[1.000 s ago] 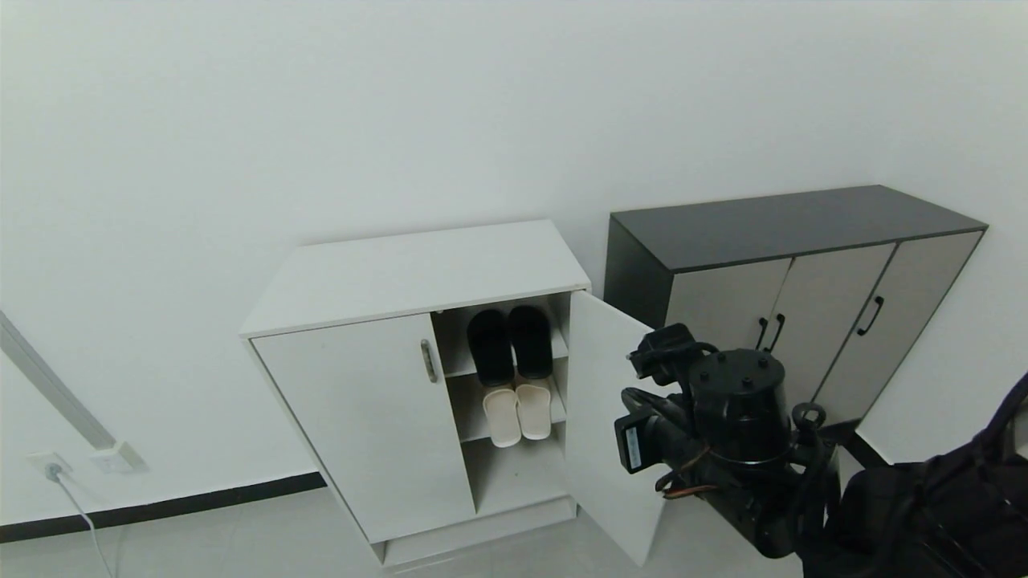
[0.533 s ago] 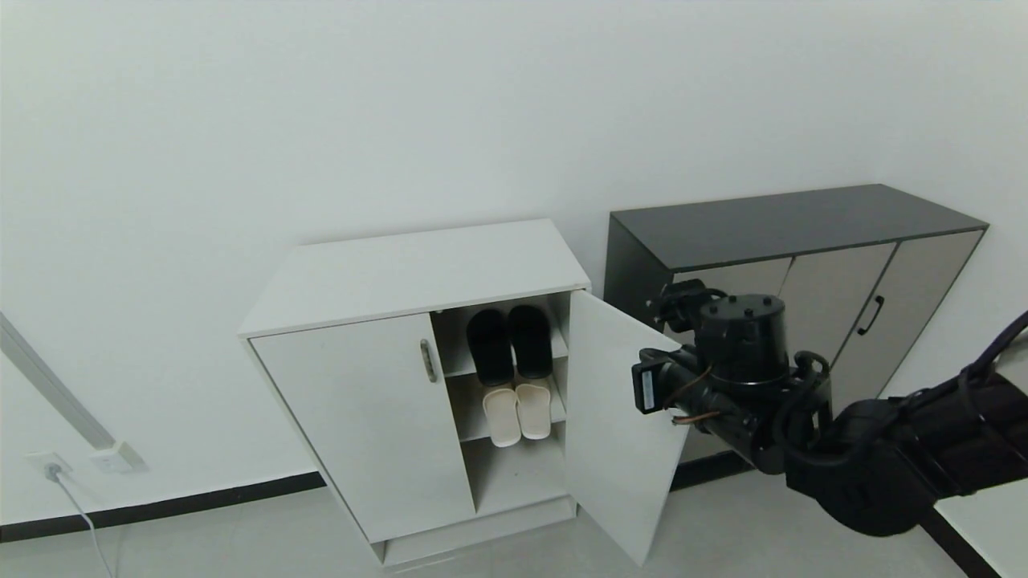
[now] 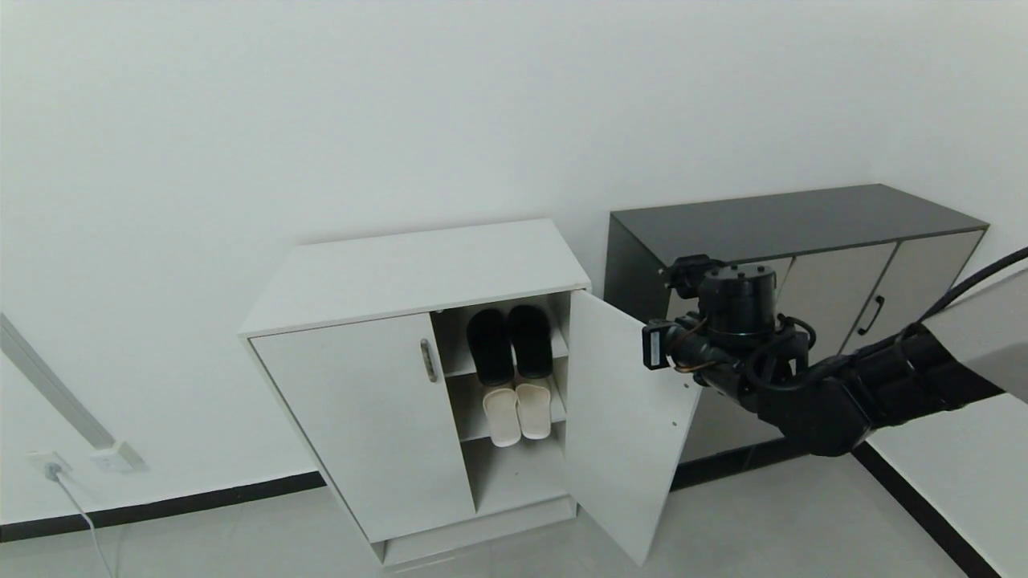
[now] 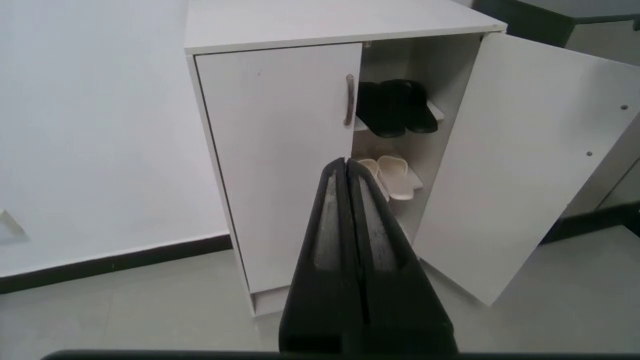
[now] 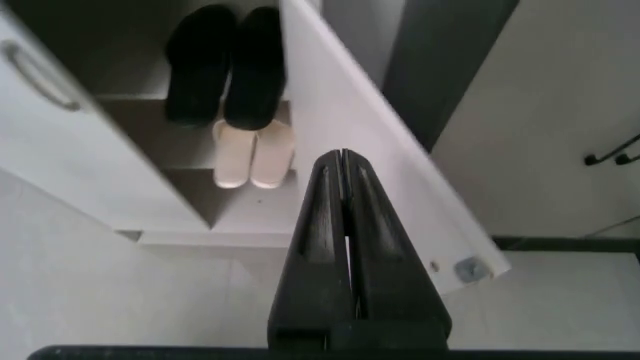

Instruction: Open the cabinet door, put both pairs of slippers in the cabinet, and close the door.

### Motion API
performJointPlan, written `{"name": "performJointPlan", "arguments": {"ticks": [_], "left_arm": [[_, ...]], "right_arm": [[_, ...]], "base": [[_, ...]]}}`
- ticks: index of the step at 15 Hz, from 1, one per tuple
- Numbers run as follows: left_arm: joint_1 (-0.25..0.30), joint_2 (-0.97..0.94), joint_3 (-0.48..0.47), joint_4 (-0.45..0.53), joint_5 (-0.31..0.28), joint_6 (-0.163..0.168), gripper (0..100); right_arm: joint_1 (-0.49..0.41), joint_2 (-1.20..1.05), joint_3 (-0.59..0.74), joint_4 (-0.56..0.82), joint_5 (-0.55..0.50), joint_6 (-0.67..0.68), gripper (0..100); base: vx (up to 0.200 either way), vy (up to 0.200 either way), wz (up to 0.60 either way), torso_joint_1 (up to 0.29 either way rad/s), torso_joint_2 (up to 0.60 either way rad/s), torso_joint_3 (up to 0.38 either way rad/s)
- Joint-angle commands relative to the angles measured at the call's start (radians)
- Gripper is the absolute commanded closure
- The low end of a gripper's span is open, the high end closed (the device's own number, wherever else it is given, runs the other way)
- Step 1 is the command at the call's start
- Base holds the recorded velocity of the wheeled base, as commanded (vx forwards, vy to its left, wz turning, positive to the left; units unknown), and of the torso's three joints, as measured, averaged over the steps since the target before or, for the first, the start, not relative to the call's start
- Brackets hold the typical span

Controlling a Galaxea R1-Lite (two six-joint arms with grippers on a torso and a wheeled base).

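While door (image 3: 622, 425) stands open, slippers (image 3: 494, 353) shelved.

Dark-topped cabinet (image 3: 791, 221), wall socket (image 3: 46, 464)

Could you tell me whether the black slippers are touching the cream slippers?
Apart. The left wrist view shows the black slippers one level above the cream slippers, with a clear gap between the pairs.

Inside the cabinet (image 3: 418, 277), one slipper pair (image 3: 510, 343) sits shelved above the other pair (image 3: 516, 412); its door (image 3: 622, 417) stands open rightward, toward a second cabinet (image 3: 787, 221).
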Motion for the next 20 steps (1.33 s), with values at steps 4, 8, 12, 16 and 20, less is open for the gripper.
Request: {"name": "performJointPlan", "arguments": {"ticks": [4,8,12,16,20], "left_arm": [[0.001,0.001,0.000,0.000,0.000,0.000,100],[0.001,0.001,0.000,0.000,0.000,0.000,100],[0.001,0.001,0.000,0.000,0.000,0.000,100],[0.001,0.001,0.000,0.000,0.000,0.000,100],[0.001,0.001,0.000,0.000,0.000,0.000,100]], "right_arm": [[-0.084,0.140,-0.093,-0.002,0.004,0.000,100],[-0.104,0.180,-0.133,-0.002,0.009,0.000,100],[-0.122,0.194,-0.149,0.001,0.009,0.000,100],[-0.116,0.192,-0.144,0.004,0.009,0.000,100],[-0.058,0.149,-0.087,0.003,0.009,0.000,100]], "base": [[0.000,0.000,0.00,0.000,0.00,0.000],[0.000,0.000,0.00,0.000,0.00,0.000],[0.000,0.000,0.00,0.000,0.00,0.000],[0.000,0.000,0.00,0.000,0.00,0.000],[0.000,0.000,0.00,0.000,0.00,0.000]]}}
